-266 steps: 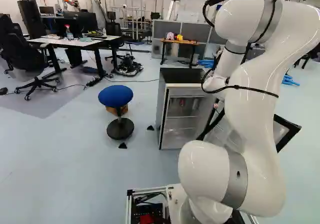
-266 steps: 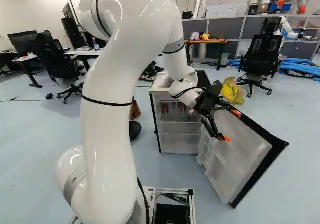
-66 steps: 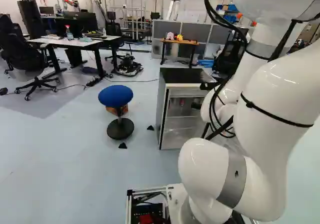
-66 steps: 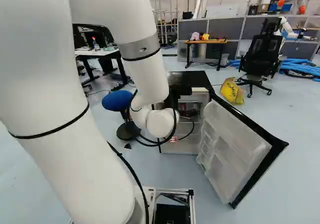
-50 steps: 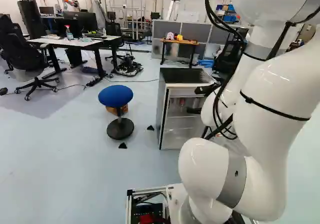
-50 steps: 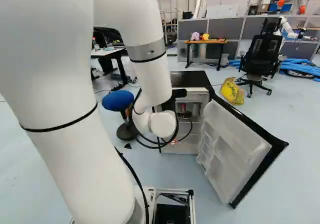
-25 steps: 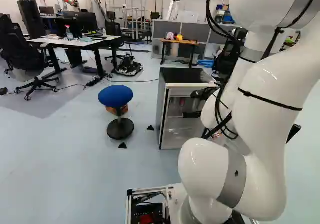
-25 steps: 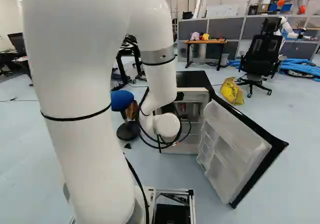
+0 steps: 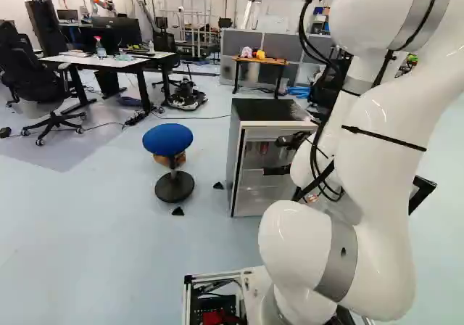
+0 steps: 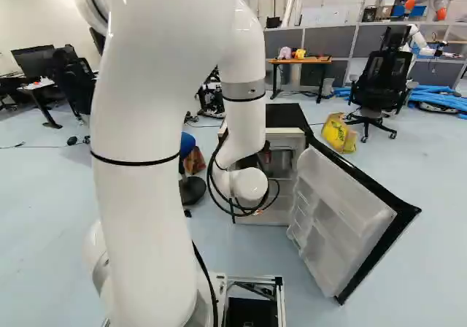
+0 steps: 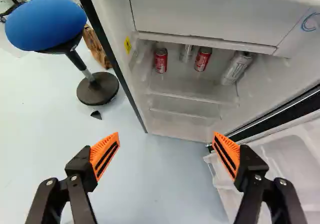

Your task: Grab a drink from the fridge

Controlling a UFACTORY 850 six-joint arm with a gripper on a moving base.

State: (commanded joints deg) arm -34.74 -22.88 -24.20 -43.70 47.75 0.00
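The gripper [image 9: 271, 157] is released, fingers [image 11: 104, 155] wide apart. In the open refrigerator [image 9: 264, 109] ahead of it, two red drink cans [image 11: 161, 61] and one silver can [image 11: 186, 53] stand near twelve o'clock, a larger silver can [image 11: 237, 68] at one o'clock.

A round blue-cushioned stool [image 9: 167, 139] with a black base stands well apart from a wooden-topped desk [image 9: 259, 61] with black legs. A crumpled yellow bag [image 10: 336, 132] lies near a black mesh office chair [image 10: 385, 73].
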